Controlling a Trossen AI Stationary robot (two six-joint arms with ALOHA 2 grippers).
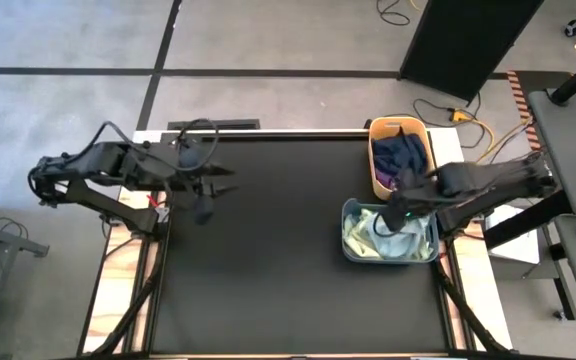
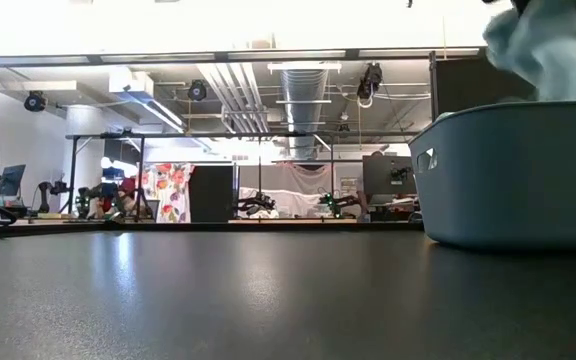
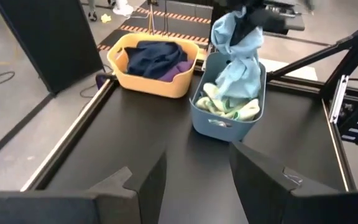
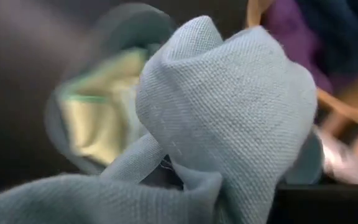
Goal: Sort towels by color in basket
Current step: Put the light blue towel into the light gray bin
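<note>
Desk (image 1: 288,250) is carrying a yellow bin (image 3: 135,84) of dark towels (image 3: 157,57) and a grey-blue bin (image 3: 219,121). Right gripper (image 3: 244,18) is dangling a light blue towel (image 3: 236,59) over the grey-blue bin, fingers pinching its top fold. Towel looks soft, light, limp; grabbing a bunched fold suits it. Left gripper (image 3: 194,180) is waiting near the desk's left edge, fingers wide.

Black table (image 1: 268,250) bearing two bins (image 1: 398,160)
</note>
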